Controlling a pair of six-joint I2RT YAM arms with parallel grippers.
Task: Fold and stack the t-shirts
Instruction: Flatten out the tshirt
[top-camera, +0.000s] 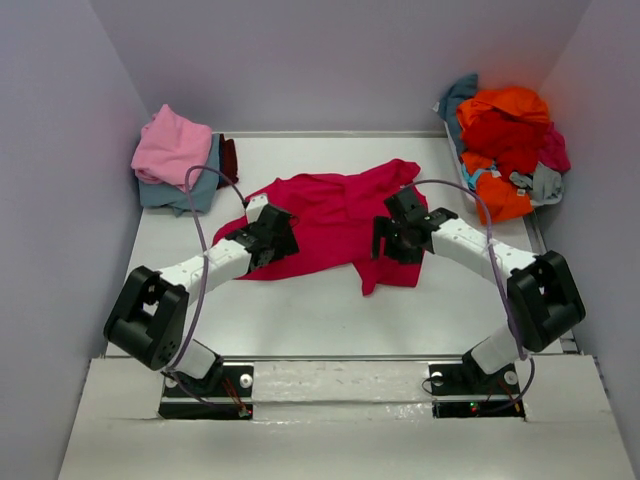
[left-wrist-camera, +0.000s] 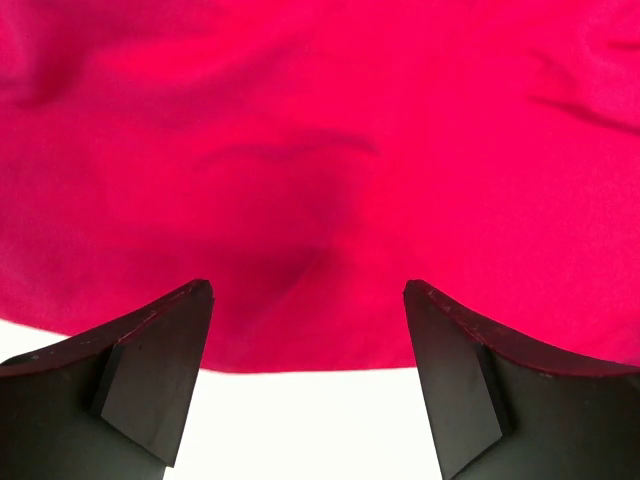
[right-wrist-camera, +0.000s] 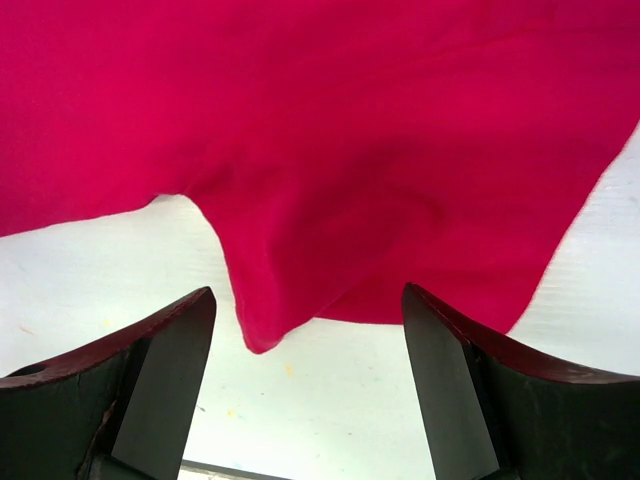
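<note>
The magenta-red shirt (top-camera: 330, 210) on the table is plain and unpatterned, with darker shading in its creases. The table (top-camera: 300, 310) is white. At the back left, a pink shirt (top-camera: 172, 145) tops a dusty blue shirt (top-camera: 192, 190), with a sliver of a maroon shirt (top-camera: 229, 158) beside them. The heap at the back right mixes an orange shirt (top-camera: 505, 105), a red shirt (top-camera: 505, 140), a teal shirt (top-camera: 458, 95) and a grey shirt (top-camera: 545, 183). The left claw (left-wrist-camera: 308, 290) and right claw (right-wrist-camera: 308, 292) are matte black with reddish upper edges. The arms (top-camera: 200, 268) are white with black joints, the cables (top-camera: 200, 240) pale purple, and the walls (top-camera: 330, 60) pale lilac-grey.
</note>
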